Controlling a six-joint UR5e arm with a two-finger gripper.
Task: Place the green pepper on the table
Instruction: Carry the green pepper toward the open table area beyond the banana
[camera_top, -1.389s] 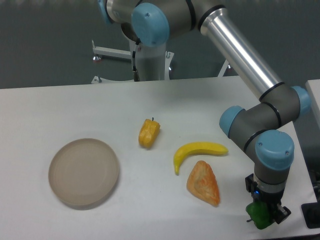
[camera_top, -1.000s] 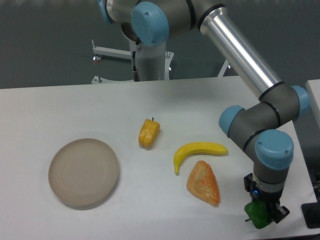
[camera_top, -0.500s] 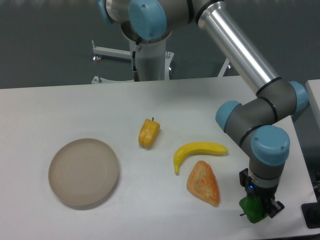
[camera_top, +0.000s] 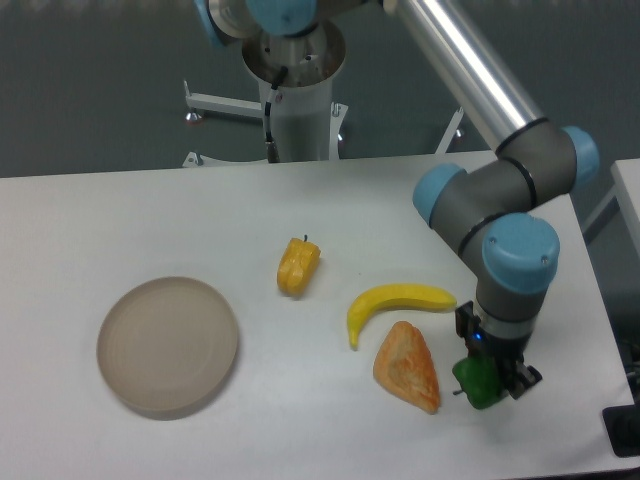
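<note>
The green pepper (camera_top: 478, 383) is small, glossy and dark green. It sits between the fingers of my gripper (camera_top: 486, 379), which is shut on it at the right front of the white table (camera_top: 300, 220). The pepper hangs just right of the orange wedge-shaped food piece. Whether it touches the tabletop, I cannot tell.
An orange wedge-shaped food piece (camera_top: 407, 366) lies just left of the gripper. A yellow banana (camera_top: 396, 303) lies behind it. A yellow-orange pepper (camera_top: 298, 266) lies mid-table. A round beige-grey plate (camera_top: 167, 345) sits at the front left. A dark object (camera_top: 623, 432) is at the right edge.
My gripper has moved left and away from the front edge with the green pepper in it. It has come close to the orange wedge. Nothing else moved.
</note>
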